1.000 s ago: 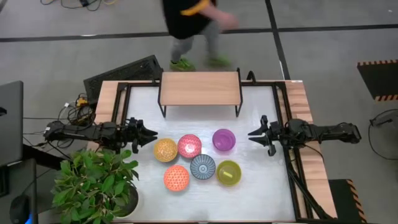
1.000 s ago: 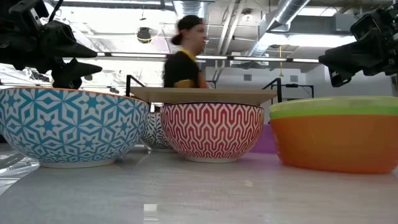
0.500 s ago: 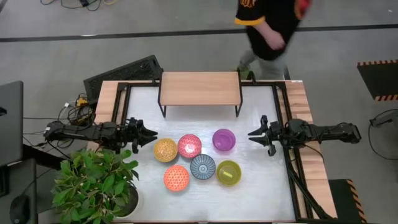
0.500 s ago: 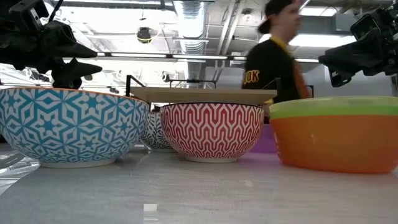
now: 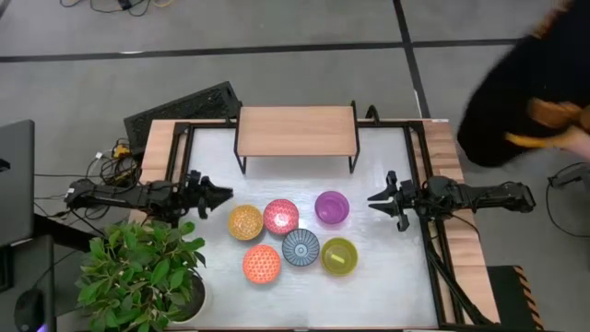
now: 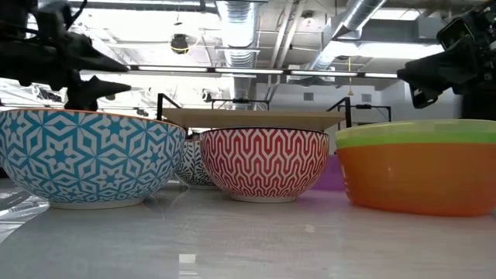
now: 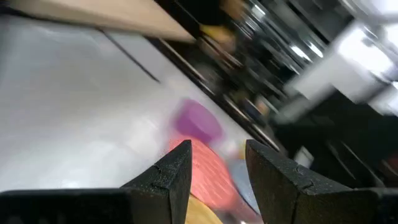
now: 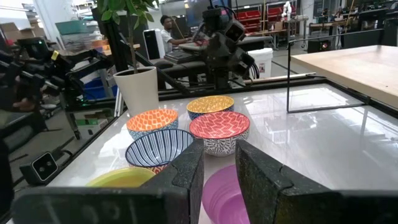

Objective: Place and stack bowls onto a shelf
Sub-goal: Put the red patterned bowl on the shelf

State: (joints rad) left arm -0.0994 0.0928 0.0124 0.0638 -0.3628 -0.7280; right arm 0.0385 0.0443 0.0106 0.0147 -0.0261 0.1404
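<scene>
Six bowls sit on their bases on the white tabletop: yellow speckled (image 5: 245, 221), pink patterned (image 5: 281, 216), purple (image 5: 332, 207), orange patterned (image 5: 262, 263), blue-grey patterned (image 5: 300, 247) and olive-yellow (image 5: 339, 255). The wood-topped shelf (image 5: 297, 131) stands on black legs at the far edge, with nothing on it. My left gripper (image 5: 221, 195) hovers left of the yellow bowl, open and holding nothing; its wrist view (image 7: 217, 162) looks over the pink bowl (image 7: 208, 177) toward the purple one (image 7: 199, 121). My right gripper (image 5: 373, 198) hovers right of the purple bowl (image 8: 227, 193), open (image 8: 219, 165).
A potted plant (image 5: 138, 272) stands at the table's near left corner, close under my left arm. A person in black (image 5: 525, 92) is beyond the far right corner. Black frame rails (image 5: 419, 157) run along both table sides. Bare tabletop (image 5: 295, 184) lies between bowls and shelf.
My left gripper has shifted slightly toward the far edge and is in motion; its wrist view is blurred. The person has walked from behind the shelf to beyond the table's far right corner. The bowls and my right arm have kept still.
</scene>
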